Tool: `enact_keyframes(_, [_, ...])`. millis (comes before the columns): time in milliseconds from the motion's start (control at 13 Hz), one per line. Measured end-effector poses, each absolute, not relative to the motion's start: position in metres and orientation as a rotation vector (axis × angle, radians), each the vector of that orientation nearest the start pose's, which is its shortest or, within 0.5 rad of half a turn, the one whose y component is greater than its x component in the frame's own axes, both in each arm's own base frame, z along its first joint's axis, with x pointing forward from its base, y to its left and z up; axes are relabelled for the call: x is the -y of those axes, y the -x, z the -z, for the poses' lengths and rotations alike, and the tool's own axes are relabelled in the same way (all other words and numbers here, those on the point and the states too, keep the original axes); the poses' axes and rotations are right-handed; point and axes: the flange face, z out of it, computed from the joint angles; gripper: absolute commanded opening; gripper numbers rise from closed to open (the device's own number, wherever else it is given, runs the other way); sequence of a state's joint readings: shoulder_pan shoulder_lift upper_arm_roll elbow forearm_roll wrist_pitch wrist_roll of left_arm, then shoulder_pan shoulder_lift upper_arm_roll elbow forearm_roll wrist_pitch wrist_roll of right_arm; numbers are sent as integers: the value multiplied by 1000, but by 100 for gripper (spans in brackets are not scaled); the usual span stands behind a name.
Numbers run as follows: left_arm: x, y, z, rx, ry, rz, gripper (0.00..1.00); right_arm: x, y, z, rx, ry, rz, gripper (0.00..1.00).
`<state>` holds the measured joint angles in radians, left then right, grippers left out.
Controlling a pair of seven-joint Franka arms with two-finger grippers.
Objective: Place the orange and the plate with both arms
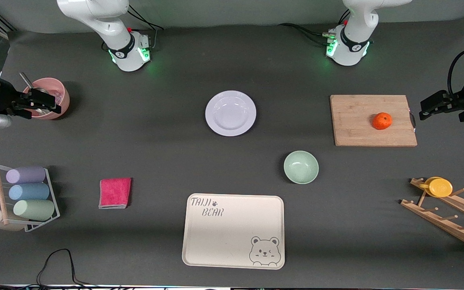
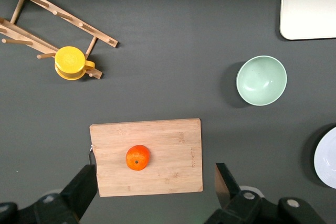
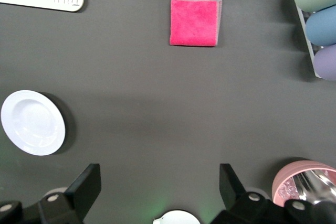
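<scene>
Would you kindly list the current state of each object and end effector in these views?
orange: resting on the cutting board, not held
plate: flat on the table, empty
green bowl: upright, empty
bear tray: flat, empty
pink cloth: folded
left end effector: open, over the board
right end effector: open, beside the pink cup

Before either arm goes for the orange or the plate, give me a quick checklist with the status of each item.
1. Orange free on the cutting board: ok.
2. Plate bare, nothing on it: ok.
3. Left end effector open, over the board's edge: ok.
4. Right end effector open, beside the pink cup: ok.
5. Green bowl apart from the plate: ok.
6. Bear tray bare: ok.
</scene>
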<state>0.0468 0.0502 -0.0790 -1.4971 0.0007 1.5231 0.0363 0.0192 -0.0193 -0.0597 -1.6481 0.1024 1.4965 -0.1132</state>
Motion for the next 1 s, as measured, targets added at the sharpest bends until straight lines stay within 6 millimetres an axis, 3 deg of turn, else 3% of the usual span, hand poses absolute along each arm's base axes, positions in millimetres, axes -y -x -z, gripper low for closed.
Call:
enact_keyframes(617, [8, -562, -621, -97, 3139, -90, 100, 6, -538, -597, 85, 3052, -185, 100])
enact_keyframes(849, [-32, -542, -609, -97, 3132, -130, 100, 4, -539, -608, 90, 3057, -146, 100])
enact_keyframes(1003, [-69, -506, -598, -86, 3131, -129, 100, 4, -540, -613, 91, 3059, -132, 100])
